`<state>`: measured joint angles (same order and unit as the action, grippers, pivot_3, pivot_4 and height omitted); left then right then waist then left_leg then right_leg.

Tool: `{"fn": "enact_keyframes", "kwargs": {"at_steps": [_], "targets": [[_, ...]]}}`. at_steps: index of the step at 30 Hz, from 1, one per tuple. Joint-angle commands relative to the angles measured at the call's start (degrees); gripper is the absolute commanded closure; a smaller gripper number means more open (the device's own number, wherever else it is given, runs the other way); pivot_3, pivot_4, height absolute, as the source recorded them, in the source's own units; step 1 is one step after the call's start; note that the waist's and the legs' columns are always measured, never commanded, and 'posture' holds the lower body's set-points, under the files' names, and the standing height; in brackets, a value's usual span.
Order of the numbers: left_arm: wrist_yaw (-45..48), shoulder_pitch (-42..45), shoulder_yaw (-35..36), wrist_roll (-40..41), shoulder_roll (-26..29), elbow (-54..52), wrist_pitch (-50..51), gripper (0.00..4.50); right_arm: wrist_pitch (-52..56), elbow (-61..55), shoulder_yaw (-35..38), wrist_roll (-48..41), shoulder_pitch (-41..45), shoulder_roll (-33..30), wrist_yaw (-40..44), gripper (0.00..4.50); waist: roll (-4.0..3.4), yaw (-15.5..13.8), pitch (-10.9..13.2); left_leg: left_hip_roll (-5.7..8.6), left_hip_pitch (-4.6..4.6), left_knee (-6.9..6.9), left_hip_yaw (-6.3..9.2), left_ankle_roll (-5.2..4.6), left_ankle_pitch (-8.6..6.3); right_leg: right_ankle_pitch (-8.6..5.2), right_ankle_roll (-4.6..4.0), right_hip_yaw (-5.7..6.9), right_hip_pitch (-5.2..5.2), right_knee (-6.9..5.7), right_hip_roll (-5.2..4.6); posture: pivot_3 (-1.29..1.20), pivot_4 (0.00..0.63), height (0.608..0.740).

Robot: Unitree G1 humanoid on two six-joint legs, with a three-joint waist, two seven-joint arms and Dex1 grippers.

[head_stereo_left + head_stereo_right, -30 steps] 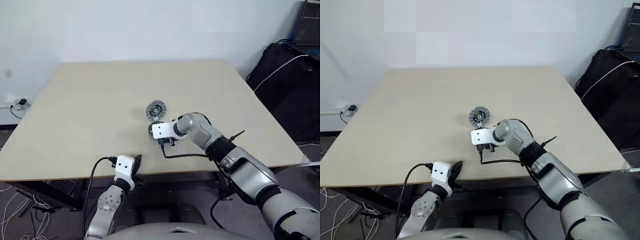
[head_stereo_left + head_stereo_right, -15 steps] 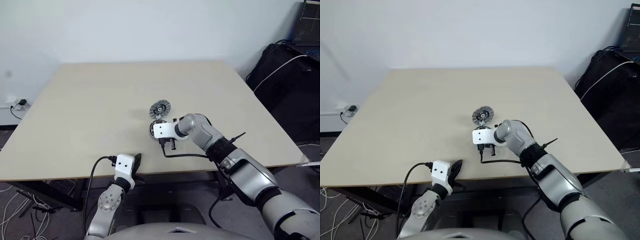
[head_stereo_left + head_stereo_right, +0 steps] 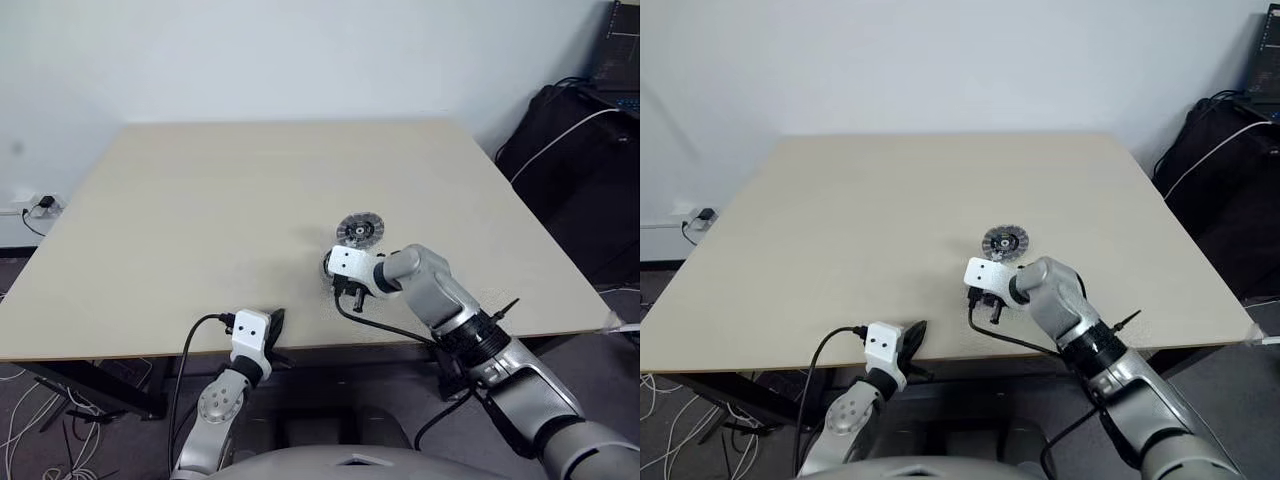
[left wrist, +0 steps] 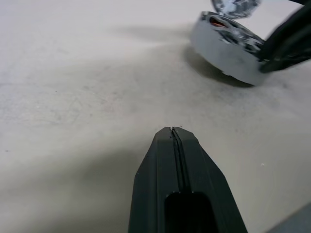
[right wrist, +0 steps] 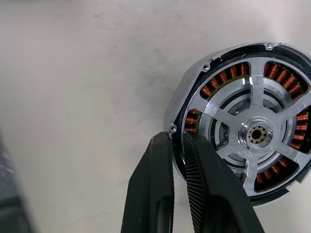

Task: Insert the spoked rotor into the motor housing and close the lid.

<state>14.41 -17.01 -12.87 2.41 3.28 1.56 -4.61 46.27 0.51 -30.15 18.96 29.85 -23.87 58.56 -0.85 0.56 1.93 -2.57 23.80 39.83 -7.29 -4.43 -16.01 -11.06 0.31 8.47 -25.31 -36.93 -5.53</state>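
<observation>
The spoked rotor (image 5: pixel 256 134) already sits inside the motor housing (image 5: pixel 181 108), its silver arms lying over the ring of copper windings, so the insert step looks done. The housing stands on the desk (image 3: pixel 200 200) near the front edge. The right tool (image 5: pixel 176 145) points down at it, nearly closed, its two fingers pinching the housing's rim: one outside the wall, one just inside. That grip probably serves to steady or shift the housing before closing. The lid (image 3: pixel 360 229) is joined to the housing's far side and stands raised off the desk, not yet closed, within easy reach. The left tool (image 4: pixel 174 138) is fully closed and empty, parked at the front edge of the desk, apart from the parts
</observation>
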Motion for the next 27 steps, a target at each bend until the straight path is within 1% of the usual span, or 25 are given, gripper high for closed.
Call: {"fn": "enact_keyframes", "kwargs": {"at_steps": [1, 4, 8, 11, 15, 18, 23, 27], "targets": [[0.58, 0.49, -0.15, 0.42, -0.33, -0.81, -1.63, 4.5, 8.0, -9.8, 3.1, -2.16, 0.07, 0.36, -1.0, 4.41, 0.01, 0.04, 0.01, -0.01, 0.0, 0.0, 0.0, 0.01, 0.0, 0.0, 0.0, 0.0, 0.0, 0.0, -0.01, 0.0, 0.0, 0.74], [0.82, 0.37, -0.14, 0.44, -0.25, -0.92, -1.52, 4.5, 16.39, -14.41, 3.96, -4.34, -0.41, 2.01, -2.68, 4.41, 0.02, 0.06, 0.02, -0.01, 0.0, 0.0, 0.01, 0.01, -0.01, 0.0, 0.0, 0.0, -0.01, 0.0, -0.05, 0.0, 0.0, 0.74], [1.02, 0.39, -0.22, 0.4, -0.29, -1.01, -1.31, 4.5, 28.1, -17.77, 5.33, -7.6, 0.65, 6.49, -6.82, 4.41, 0.02, 0.03, 0.02, -0.03, 0.01, 0.0, 0.03, 0.02, -0.01, 0.0, -0.01, 0.01, -0.02, 0.0, -0.07, 0.0, 0.0, 0.74], [1.06, 0.32, -0.3, 0.43, -0.31, -1.13, -1.18, 4.5, 34.9, -18.15, 6.62, -10.19, 1.94, 9.95, -10.38, 4.41, 0.03, 0.05, 0.02, -0.01, 0.02, 0.0, 0.03, 0.02, -0.01, 0.0, 0.0, 0.0, -0.02, 0.01, -0.06, 0.0, 0.0, 0.74], [0.85, 0.14, -0.27, 0.41, -0.4, -1.43, -1.04, 4.5, 43.5, -15.55, 10.2, -13.28, 3.7, 16.0, -15.85, 4.41, 0.02, 0.06, 0.03, 0.0, 0.03, 0.01, 0.03, 0.02, -0.01, 0.0, 0.0, 0.0, -0.02, 0.01, -0.08, 0.0, 0.0, 0.74], [0.67, -0.02, -0.2, 0.39, -0.42, -1.75, -0.86, 4.5, 45.95, -11.92, 13.36, -14.52, 4.8, 20.49, -20.6, 4.41, 0.02, 0.09, 0.03, -0.01, 0.03, 0.0, 0.04, 0.02, -0.01, 0.0, 0.0, 0.01, -0.03, 0.01, -0.07, 0.0, 0.0, 0.74], [0.52, -0.28, -0.15, 0.36, -0.43, -2.18, -0.65, 4.5, 46.23, -4.02, 20.36, -15.48, 6.88, 28.4, -28.56, 4.41, 0.01, 0.25, 0.03, -0.01, 0.04, 0.0, 0.01, 0.03, -0.01, 0.01, 0.01, 0.0, -0.04, 0.0, -0.01, 0.0, 0.0, 0.74], [0.41, -0.36, -0.22, 0.28, -0.48, -2.58, -0.44, 4.5, 43.36, 4.15, 26.98, -14.92, 8.84, 33.77, -36.26, 4.41, 0.03, 0.15, 0.02, -0.01, 0.05, -0.01, 0.0, 0.03, -0.01, 0.01, 0.01, 0.0, -0.04, 0.0, 0.02, 0.0, 0.0, 0.74]]}}
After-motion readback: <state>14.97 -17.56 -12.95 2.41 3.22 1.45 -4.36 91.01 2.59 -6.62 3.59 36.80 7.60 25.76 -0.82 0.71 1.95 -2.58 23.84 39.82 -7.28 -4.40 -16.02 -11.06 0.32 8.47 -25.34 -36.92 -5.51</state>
